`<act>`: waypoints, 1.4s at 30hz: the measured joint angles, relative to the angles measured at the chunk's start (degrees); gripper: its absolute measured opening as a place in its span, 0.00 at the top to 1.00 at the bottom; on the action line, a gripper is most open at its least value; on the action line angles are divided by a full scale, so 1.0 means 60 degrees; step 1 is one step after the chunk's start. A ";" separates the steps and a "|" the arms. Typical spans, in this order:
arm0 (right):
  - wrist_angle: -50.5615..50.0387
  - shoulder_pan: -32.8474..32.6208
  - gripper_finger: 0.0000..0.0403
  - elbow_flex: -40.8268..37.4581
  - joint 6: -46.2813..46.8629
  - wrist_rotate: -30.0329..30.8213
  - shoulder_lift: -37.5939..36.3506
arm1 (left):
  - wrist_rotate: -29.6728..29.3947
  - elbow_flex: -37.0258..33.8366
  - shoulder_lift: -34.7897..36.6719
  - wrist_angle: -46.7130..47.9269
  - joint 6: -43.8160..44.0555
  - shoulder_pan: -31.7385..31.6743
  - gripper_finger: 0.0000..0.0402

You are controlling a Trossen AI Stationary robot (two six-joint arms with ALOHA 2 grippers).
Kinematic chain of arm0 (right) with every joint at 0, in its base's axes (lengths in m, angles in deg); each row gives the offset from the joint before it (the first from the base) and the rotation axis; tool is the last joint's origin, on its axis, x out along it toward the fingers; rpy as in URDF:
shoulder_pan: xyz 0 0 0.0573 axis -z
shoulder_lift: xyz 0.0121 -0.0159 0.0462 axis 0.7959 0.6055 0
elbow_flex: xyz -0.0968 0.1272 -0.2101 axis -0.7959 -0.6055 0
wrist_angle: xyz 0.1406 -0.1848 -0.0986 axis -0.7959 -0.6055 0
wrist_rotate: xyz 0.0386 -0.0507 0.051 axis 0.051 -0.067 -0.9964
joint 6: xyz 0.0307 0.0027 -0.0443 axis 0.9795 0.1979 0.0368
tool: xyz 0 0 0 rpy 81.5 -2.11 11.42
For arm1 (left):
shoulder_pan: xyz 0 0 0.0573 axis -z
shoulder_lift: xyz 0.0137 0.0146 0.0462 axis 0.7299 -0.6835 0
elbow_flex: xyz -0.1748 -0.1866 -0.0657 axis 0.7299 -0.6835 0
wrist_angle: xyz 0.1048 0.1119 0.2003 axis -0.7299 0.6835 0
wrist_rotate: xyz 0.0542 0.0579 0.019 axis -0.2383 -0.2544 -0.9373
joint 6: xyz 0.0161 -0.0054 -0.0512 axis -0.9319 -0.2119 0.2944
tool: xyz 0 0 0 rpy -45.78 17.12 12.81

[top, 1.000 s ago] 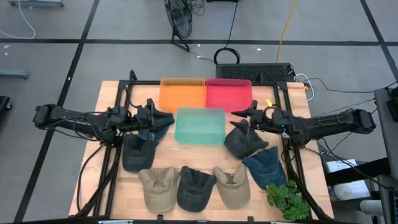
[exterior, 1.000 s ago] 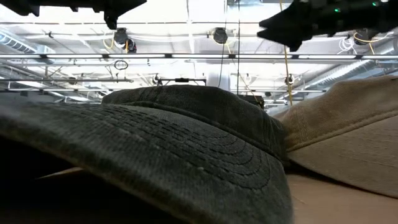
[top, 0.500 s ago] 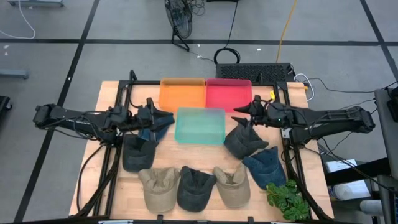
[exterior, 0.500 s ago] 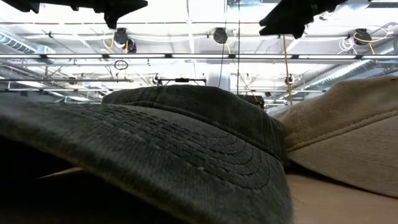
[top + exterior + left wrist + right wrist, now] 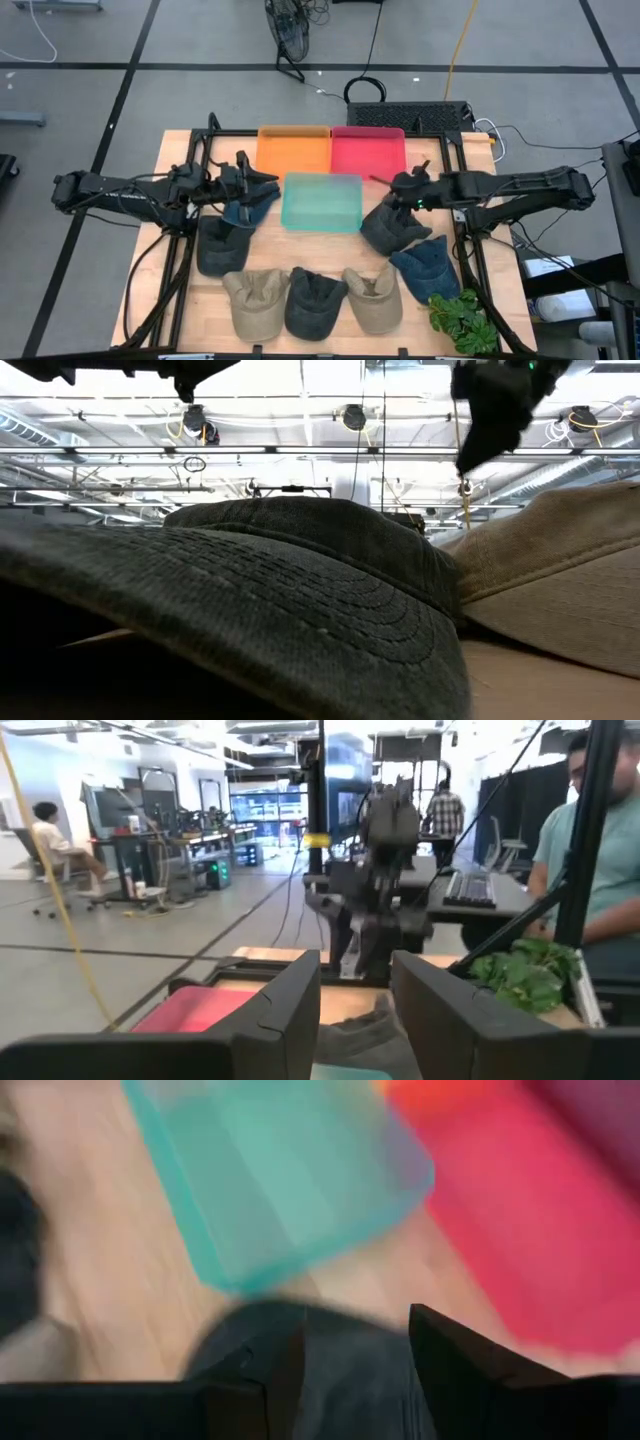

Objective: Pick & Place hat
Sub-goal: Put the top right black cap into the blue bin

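Several hats lie on the wooden table point(image 5: 175, 160). A dark grey hat point(image 5: 393, 230) lies right of the teal bin point(image 5: 322, 200). My right gripper point(image 5: 390, 195) hangs open above it, tipped down. In the right wrist view its fingers point(image 5: 455, 1350) stand apart over the grey hat's crown point(image 5: 340, 1370). A blue hat point(image 5: 250, 208) lies left of the teal bin. High above it, my left gripper point(image 5: 270, 181) points level toward the right side. It is open, with nothing in its gap point(image 5: 355, 970).
An orange bin point(image 5: 293, 150) and a red bin point(image 5: 367, 152) stand behind the teal one. More hats lie along the near edge: dark point(image 5: 222, 245), khaki point(image 5: 255, 300), dark point(image 5: 315, 300), khaki point(image 5: 373, 295), blue point(image 5: 425, 265). A green plant point(image 5: 462, 318) sits near right. A person point(image 5: 600, 850) stands beyond the table.
My right gripper has swung from pointing level across the table to tipping steeply down over the dark grey hat, its wrist rolling as it went. The hats have stayed where they were.
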 joint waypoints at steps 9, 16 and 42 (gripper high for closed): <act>-0.0605 -0.0043 0.61 -0.0007 0.1423 -0.1001 0.0828 | 0.0084 0.0769 0.0005 0.1698 0.0299 0.0180 0.65; -0.1036 -0.0051 0.61 -0.0007 0.1953 -0.1147 0.0965 | 0.0084 0.0832 0.0002 0.1849 0.0255 0.0287 0.65; 0.1191 -0.0051 0.61 -0.2207 0.3111 -0.1421 0.0965 | 0.0019 0.0832 0.0002 0.2064 0.0989 0.0287 0.65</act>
